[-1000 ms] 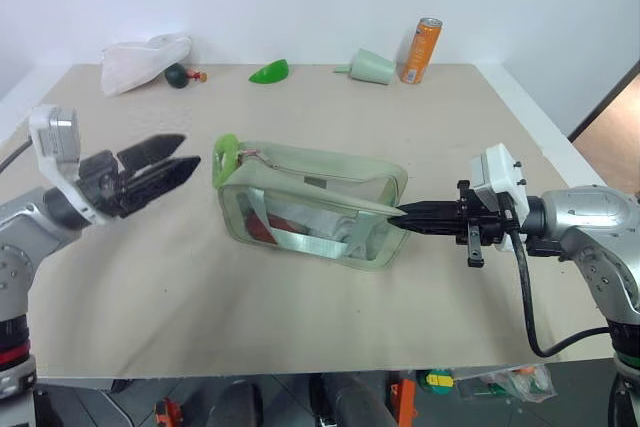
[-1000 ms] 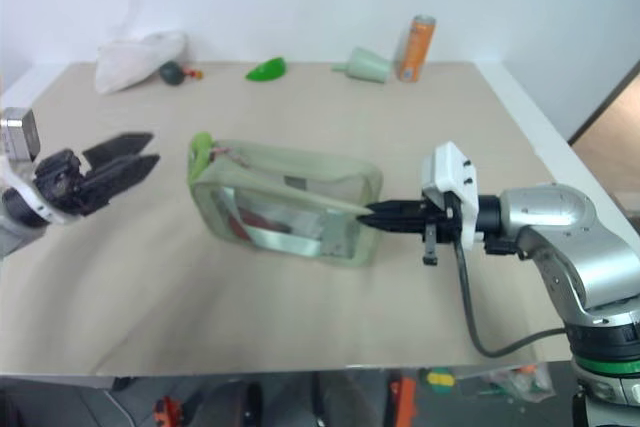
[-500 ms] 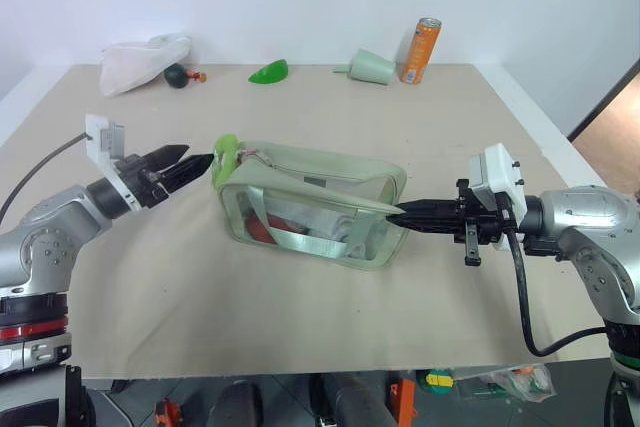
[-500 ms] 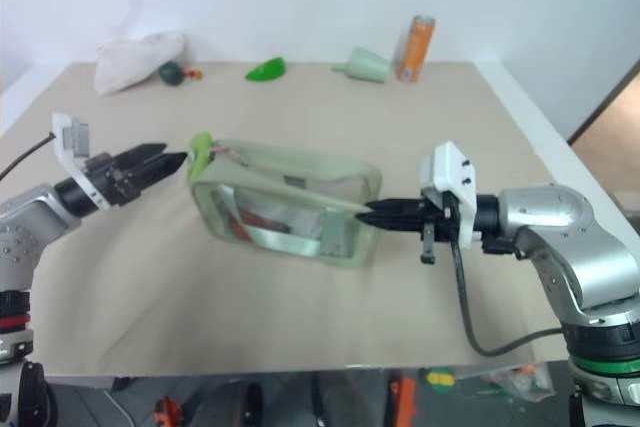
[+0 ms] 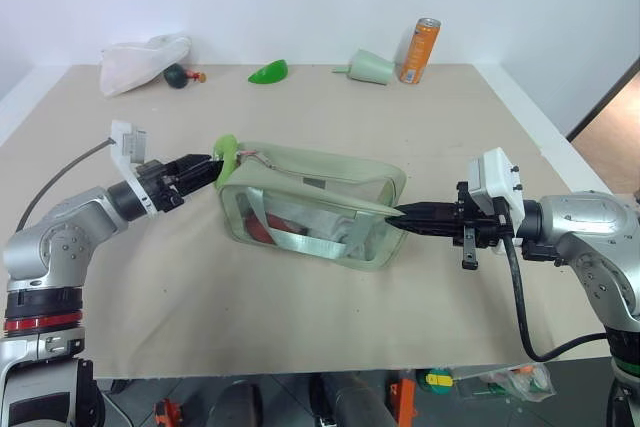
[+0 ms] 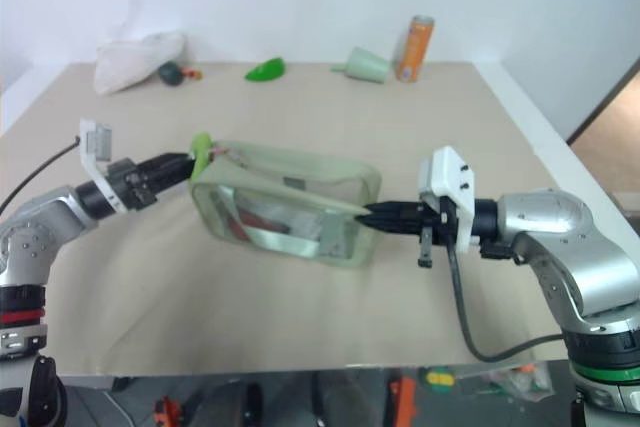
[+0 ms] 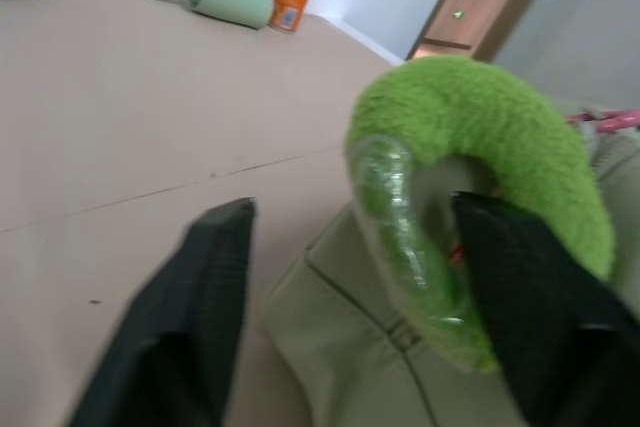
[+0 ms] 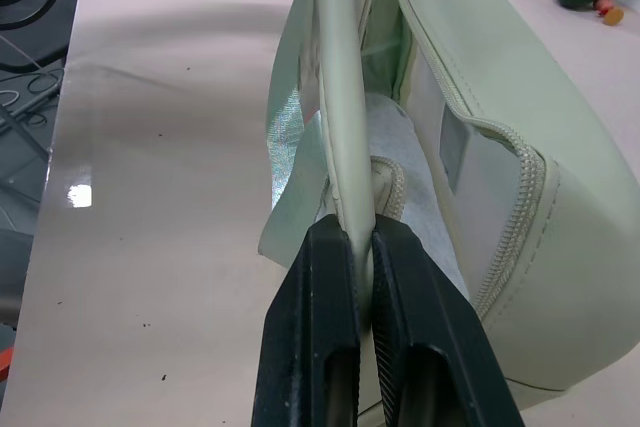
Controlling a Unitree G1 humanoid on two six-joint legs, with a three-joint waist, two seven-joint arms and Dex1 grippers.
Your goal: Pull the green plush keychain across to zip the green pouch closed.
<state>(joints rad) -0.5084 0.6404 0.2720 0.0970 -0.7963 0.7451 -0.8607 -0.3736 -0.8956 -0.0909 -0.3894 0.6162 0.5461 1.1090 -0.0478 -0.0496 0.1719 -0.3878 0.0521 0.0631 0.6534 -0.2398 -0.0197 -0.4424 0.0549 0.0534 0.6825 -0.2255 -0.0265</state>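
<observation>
The green pouch (image 5: 320, 187) lies on the tan table with its zipper along the top. The green plush keychain (image 5: 226, 151) stands at the pouch's left end. My left gripper (image 5: 207, 169) reaches that end from the left. In the left wrist view its two black fingers (image 7: 190, 317) stand apart on either side of the keychain (image 7: 500, 137), the jaws open. My right gripper (image 5: 392, 215) is shut on a pale green edge strip at the pouch's right end, which shows pinched between its fingers (image 8: 320, 287).
Along the table's far edge stand a white cloth bag (image 5: 140, 59), a small dark green ball (image 5: 177, 75), a glossy green leaf-shaped piece (image 5: 269, 72), a pale green cup (image 5: 372, 67) and an orange can (image 5: 425, 49). Bare tabletop lies in front of the pouch.
My left gripper has moved right and down to the keychain, and its jaws have narrowed around it. The right gripper and the pouch have kept still.
</observation>
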